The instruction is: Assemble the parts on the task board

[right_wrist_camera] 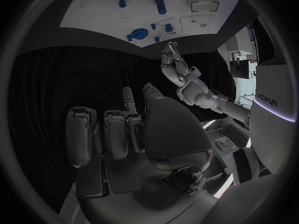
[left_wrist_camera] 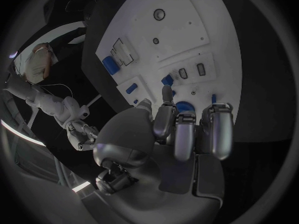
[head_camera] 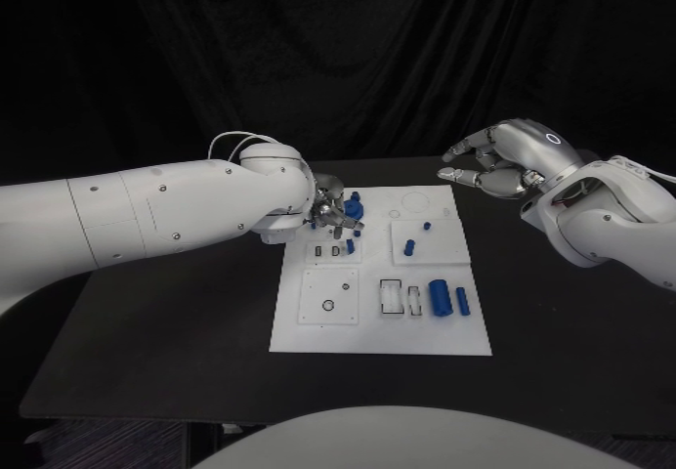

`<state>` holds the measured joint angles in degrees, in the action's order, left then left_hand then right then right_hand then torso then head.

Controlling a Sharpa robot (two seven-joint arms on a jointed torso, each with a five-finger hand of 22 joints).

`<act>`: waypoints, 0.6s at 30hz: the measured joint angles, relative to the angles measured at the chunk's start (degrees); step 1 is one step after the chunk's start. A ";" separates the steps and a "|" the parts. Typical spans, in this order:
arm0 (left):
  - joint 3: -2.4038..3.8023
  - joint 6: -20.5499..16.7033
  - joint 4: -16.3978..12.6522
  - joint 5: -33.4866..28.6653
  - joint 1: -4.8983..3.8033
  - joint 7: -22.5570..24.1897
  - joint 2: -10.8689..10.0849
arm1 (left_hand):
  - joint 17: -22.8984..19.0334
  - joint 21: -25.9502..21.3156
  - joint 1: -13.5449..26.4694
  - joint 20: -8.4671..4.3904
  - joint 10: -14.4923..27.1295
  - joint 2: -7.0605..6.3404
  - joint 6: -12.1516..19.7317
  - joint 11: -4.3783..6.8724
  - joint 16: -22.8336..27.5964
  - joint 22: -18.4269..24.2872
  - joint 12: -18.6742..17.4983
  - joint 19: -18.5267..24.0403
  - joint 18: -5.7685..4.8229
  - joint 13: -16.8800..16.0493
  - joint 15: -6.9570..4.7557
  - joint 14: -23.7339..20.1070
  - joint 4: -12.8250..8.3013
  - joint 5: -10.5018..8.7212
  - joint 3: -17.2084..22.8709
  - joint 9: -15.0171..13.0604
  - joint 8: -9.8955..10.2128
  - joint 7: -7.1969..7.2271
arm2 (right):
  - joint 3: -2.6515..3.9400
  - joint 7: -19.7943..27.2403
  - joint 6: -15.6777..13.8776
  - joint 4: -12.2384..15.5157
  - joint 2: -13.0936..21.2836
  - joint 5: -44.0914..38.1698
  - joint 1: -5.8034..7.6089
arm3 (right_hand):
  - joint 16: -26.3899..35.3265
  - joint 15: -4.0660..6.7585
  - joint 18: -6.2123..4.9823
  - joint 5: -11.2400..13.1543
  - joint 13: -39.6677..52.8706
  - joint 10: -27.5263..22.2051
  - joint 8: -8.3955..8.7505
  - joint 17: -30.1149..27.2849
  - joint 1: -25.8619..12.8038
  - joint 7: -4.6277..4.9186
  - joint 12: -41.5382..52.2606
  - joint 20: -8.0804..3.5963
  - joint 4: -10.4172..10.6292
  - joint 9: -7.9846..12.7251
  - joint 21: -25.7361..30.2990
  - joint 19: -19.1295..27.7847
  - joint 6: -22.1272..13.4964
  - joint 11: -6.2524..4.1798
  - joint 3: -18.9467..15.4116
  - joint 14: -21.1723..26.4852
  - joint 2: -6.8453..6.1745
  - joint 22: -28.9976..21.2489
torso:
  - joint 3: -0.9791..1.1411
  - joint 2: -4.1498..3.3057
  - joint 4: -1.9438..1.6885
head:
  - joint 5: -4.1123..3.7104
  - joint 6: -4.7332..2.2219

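**Left robot hand over the board's far-left corner, right robot hand off the board**

The white task board (head_camera: 380, 332) lay in the middle of the black surface (head_camera: 564, 352). The left robot hand (head_camera: 332, 210) hovered over the board's far-left corner, fingers curled downward close to a round blue part (head_camera: 354, 206) standing there; whether it gripped anything could not be told. In the left wrist view its fingers (left_wrist_camera: 187, 129) hung just above that blue part (left_wrist_camera: 184, 106). The right robot hand (head_camera: 493, 161) was raised beyond the board's far-right corner, over the bare surface, fingers curled inward and holding nothing. Near the board's right edge, a blue cylinder (head_camera: 440, 296) lay beside a thinner blue pin (head_camera: 462, 301). Two small blue pegs (head_camera: 410, 247) stood further back, near the board's middle.
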<state>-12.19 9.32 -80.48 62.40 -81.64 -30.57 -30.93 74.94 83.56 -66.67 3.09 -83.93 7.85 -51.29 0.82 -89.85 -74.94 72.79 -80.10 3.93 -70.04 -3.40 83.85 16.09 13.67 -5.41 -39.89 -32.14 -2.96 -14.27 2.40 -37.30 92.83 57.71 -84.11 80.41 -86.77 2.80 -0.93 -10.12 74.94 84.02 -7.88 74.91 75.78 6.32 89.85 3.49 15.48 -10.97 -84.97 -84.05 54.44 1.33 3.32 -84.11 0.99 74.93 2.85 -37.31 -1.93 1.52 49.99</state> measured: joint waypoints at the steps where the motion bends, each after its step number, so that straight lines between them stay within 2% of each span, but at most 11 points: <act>1: 0.00 0.02 0.07 0.01 0.00 -0.16 0.10 | 0.00 -0.20 -0.18 0.00 0.00 0.11 0.00 0.00 0.00 0.00 0.00 0.00 0.00 0.00 0.00 0.00 -0.15 0.50 0.15 0.01 0.59 0.00 | 0.00 -0.04 0.06 0.00 -0.02 0.00 0.00 | 0.00 0.00 0.01 0.00 0.00 0.00 0.00 0.00 0.00 0.00 0.00 0.00 0.10 0.00 0.00 0.00 0.00 0.00 0.09 0.00 0.00 0.00 | 0.06 -0.03 0.05 | 0.14 0.00; 3: 0.00 0.02 0.21 0.02 0.00 -0.30 0.31 | 0.00 -0.28 -0.70 0.00 0.00 0.13 -0.32 0.00 0.00 0.00 0.01 0.00 0.00 0.00 -0.20 0.20 -0.38 1.13 0.38 0.04 1.31 0.31 | -0.01 -0.11 0.19 -0.01 -0.09 0.00 0.00 | 0.00 0.00 0.00 0.00 0.00 0.00 0.00 0.00 0.00 0.00 0.00 0.00 0.26 0.06 0.00 0.00 0.00 0.00 -0.07 0.00 0.00 0.00 | 0.14 -0.09 0.14 | 0.43 0.00; 8: 0.00 -0.04 0.64 0.04 0.00 -0.35 0.79 | 0.00 -0.28 -1.02 0.00 0.00 -0.13 -0.72 0.00 0.00 0.01 0.04 0.00 0.00 0.00 -0.20 0.20 -0.37 1.16 0.40 0.06 1.88 0.28 | -0.02 -0.19 0.62 -0.40 -0.46 0.01 0.00 | 0.00 0.00 0.00 -0.23 0.00 0.00 0.00 0.00 0.00 0.00 0.00 0.00 0.26 0.07 0.00 0.00 0.00 0.00 -0.07 0.00 0.00 -0.01 | 0.12 -0.15 0.08 | 0.68 0.00; 16: -0.02 -0.15 0.71 0.07 0.02 -0.41 0.83 | -0.01 -0.66 -1.02 -0.23 0.02 -0.13 -2.32 -0.01 0.00 0.01 0.05 0.23 0.01 0.00 -0.20 0.20 0.18 1.16 0.95 0.97 5.00 0.18 | -0.01 -0.17 1.29 -0.90 -1.17 0.01 0.00 | 0.00 0.00 0.00 -0.72 -0.01 0.00 0.00 0.00 0.00 0.00 0.00 0.00 0.26 0.13 0.00 0.00 0.00 0.00 -0.07 0.00 0.00 -0.01 | 0.18 -0.06 0.04 | 0.96 0.00; 18: -0.02 -0.24 0.72 0.07 0.02 -0.41 0.83 | -0.01 -0.83 -1.02 -0.23 0.02 -0.13 -2.67 -0.02 0.00 0.01 0.06 0.23 0.01 0.00 -0.20 0.20 0.35 1.16 1.11 2.11 7.07 0.18 | -0.01 -0.17 1.41 -0.99 -1.25 0.01 0.00 | 0.00 -0.05 0.00 -0.72 -0.01 0.00 0.00 0.00 0.24 0.20 0.00 0.00 0.26 0.15 0.00 0.00 0.20 0.00 -0.07 0.05 0.24 -0.01 | 0.18 -0.03 0.03 | 0.97 0.00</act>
<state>-12.21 9.07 -79.76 62.48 -81.62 -30.99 -30.11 74.93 82.73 -67.69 2.87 -83.91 7.72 -53.96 0.80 -89.85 -74.93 72.85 -79.86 3.94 -70.04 -3.59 84.05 16.44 14.83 -4.30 -37.78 -25.06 -2.78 -14.28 2.23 -35.89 91.84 56.45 -84.10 80.41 -86.77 2.75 -0.93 -10.84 74.92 84.02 -7.87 74.91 76.02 6.52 89.85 3.49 15.73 -10.82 -84.97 -84.05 54.64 1.33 3.24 -84.06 1.23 74.93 3.02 -37.34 -1.90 2.49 49.99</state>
